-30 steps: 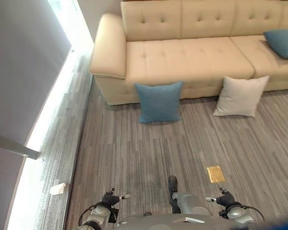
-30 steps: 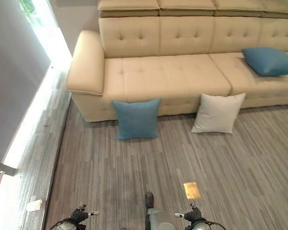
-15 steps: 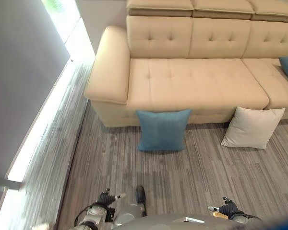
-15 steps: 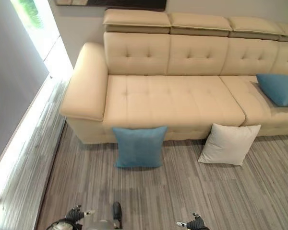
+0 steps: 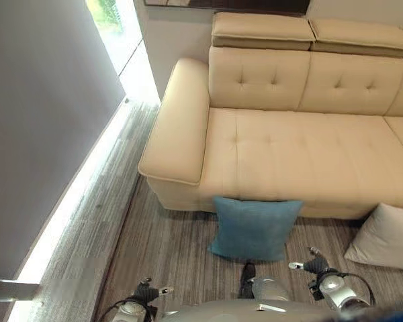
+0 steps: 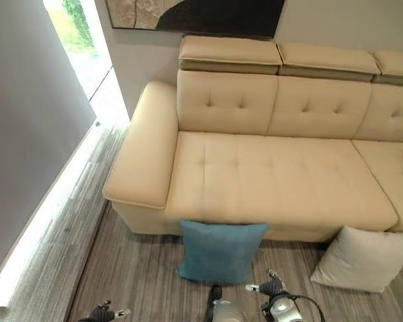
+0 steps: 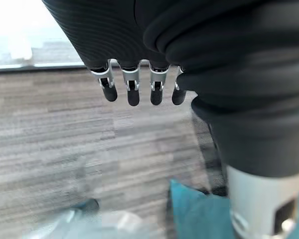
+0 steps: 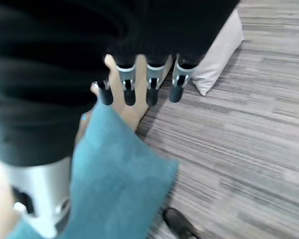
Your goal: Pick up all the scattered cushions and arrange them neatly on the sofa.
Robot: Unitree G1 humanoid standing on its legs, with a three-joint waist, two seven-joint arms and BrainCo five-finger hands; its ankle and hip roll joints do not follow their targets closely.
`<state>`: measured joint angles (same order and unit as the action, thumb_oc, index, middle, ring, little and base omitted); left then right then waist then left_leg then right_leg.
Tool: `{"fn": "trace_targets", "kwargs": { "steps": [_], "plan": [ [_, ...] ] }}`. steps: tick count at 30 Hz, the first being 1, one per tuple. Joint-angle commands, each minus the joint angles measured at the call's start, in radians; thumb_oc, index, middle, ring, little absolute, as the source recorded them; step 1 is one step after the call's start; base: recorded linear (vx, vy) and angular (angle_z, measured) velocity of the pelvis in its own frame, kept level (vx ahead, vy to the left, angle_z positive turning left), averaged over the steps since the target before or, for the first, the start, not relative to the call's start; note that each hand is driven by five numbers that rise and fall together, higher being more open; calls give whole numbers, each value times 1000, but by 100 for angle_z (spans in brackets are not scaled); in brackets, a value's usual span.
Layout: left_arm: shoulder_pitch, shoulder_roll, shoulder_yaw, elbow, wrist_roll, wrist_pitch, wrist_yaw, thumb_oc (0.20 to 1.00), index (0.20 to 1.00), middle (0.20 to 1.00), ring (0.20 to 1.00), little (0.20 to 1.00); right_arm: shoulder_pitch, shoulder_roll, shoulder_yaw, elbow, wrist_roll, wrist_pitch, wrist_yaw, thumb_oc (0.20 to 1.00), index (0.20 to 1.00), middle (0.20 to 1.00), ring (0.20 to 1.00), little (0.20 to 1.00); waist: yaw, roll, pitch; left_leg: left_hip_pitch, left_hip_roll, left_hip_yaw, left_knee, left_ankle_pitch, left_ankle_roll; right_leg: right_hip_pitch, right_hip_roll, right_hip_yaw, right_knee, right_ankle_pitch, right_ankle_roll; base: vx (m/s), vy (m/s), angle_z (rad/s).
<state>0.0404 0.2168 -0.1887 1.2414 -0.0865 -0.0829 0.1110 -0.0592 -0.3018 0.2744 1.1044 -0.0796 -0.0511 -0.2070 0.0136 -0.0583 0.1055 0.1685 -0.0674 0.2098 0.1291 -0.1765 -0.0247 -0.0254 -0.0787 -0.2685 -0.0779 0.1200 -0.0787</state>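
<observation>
A blue cushion (image 5: 255, 228) leans upright on the floor against the front of the beige sofa (image 5: 302, 154), just ahead of me. To its right, a white cushion (image 5: 386, 236) also leans on the sofa front. My right hand (image 5: 316, 266) hangs low near the blue cushion's right corner. In the right wrist view its fingers (image 8: 150, 92) are straight and hold nothing, with the blue cushion (image 8: 119, 184) and the white cushion (image 8: 219, 55) past them. My left hand (image 5: 142, 293) is low at the left. Its fingers (image 7: 133, 93) hang straight over the floor, apart from the blue cushion (image 7: 199, 214).
The sofa's left armrest (image 5: 178, 127) is at the left, with a grey wall (image 5: 40, 121) and a bright floor-level window strip (image 5: 74, 201) beyond it. A dark framed picture (image 6: 201, 15) hangs above the sofa back. Striped grey floor (image 5: 168, 248) lies between me and the sofa.
The camera has moved closer to the sofa and leftward, so both floor cushions look nearer. The blue cushion on the seat has left the view. My right hand is higher and further forward.
</observation>
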Motion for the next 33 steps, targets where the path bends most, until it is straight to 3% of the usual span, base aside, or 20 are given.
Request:
{"fn": "trace_targets", "kwargs": {
  "steps": [1, 3, 6, 10, 12, 17, 25, 26, 33],
  "plan": [
    [-89, 18, -15, 8, 29, -15, -1, 1000, 1000, 1000, 1000, 1000, -25, -36, 3, -1, -8, -20, -21, 1000, 1000, 1000, 1000, 1000, -52, 17, 42, -46, 77, -34, -147, 93, 0, 42, -54, -4, 104, -110, 210, 33, -284, -101],
    [-94, 12, -30, 1, 33, -14, -4, 1000, 1000, 1000, 1000, 1000, -10, -36, -3, -9, 8, -28, -21, 1000, 1000, 1000, 1000, 1000, -63, 15, 45, -65, 103, -38, -125, 103, -27, 65, -27, -3, 65, -124, 190, -19, -304, -14],
    [-116, 1, -49, -6, 21, -8, -5, 1000, 1000, 1000, 1000, 1000, -9, -48, 2, -5, 25, -34, -25, 1000, 1000, 1000, 1000, 1000, -62, -1, 84, -162, 128, -50, 48, 105, -56, 98, -11, -16, 15, -136, 156, -105, -195, 33],
    [-112, -11, -63, 3, 27, -6, -5, 1000, 1000, 1000, 1000, 1000, -17, -54, 2, 6, 30, -30, -32, 1000, 1000, 1000, 1000, 1000, -59, 4, 86, -190, 91, -52, -26, 111, -30, 96, -4, -4, 4, -131, 166, 11, 53, 14],
    [-112, -10, -59, 5, 22, -6, -3, 1000, 1000, 1000, 1000, 1000, -23, -46, 6, 8, 28, -26, -30, 1000, 1000, 1000, 1000, 1000, -53, 9, 82, -192, 66, -95, -70, 118, -19, 72, 3, 19, 24, -133, 173, 28, 132, -8],
    [-103, 15, -36, 11, 27, -4, 5, 1000, 1000, 1000, 1000, 1000, -28, -26, 19, 11, 10, -17, -27, 1000, 1000, 1000, 1000, 1000, -38, 3, 65, -145, 50, -64, -137, 123, 9, 48, -21, 42, 89, -139, 198, 85, 147, -51],
    [-94, 44, -3, -1, 9, -7, 14, 1000, 1000, 1000, 1000, 1000, -53, -24, 25, -10, 6, -16, -24, 1000, 1000, 1000, 1000, 1000, -16, 11, 87, -131, 44, -51, -133, 105, 42, -18, -65, 39, 229, -137, 235, 11, 72, -18],
    [-96, 51, -1, 1, 11, -10, 14, 1000, 1000, 1000, 1000, 1000, -51, -24, 19, -26, 9, -18, -23, 1000, 1000, 1000, 1000, 1000, -24, 15, 90, -129, 37, -65, -126, 100, 50, -27, -63, 95, 249, -143, 239, 41, 20, -8],
    [-103, 52, 7, -10, -9, -16, 22, 1000, 1000, 1000, 1000, 1000, -39, -37, 15, -66, 10, -21, -31, 1000, 1000, 1000, 1000, 1000, -24, 6, 77, -149, 42, -71, -111, 98, 35, 4, -64, 115, 136, -128, 226, 42, -91, 2]
  ]
}}
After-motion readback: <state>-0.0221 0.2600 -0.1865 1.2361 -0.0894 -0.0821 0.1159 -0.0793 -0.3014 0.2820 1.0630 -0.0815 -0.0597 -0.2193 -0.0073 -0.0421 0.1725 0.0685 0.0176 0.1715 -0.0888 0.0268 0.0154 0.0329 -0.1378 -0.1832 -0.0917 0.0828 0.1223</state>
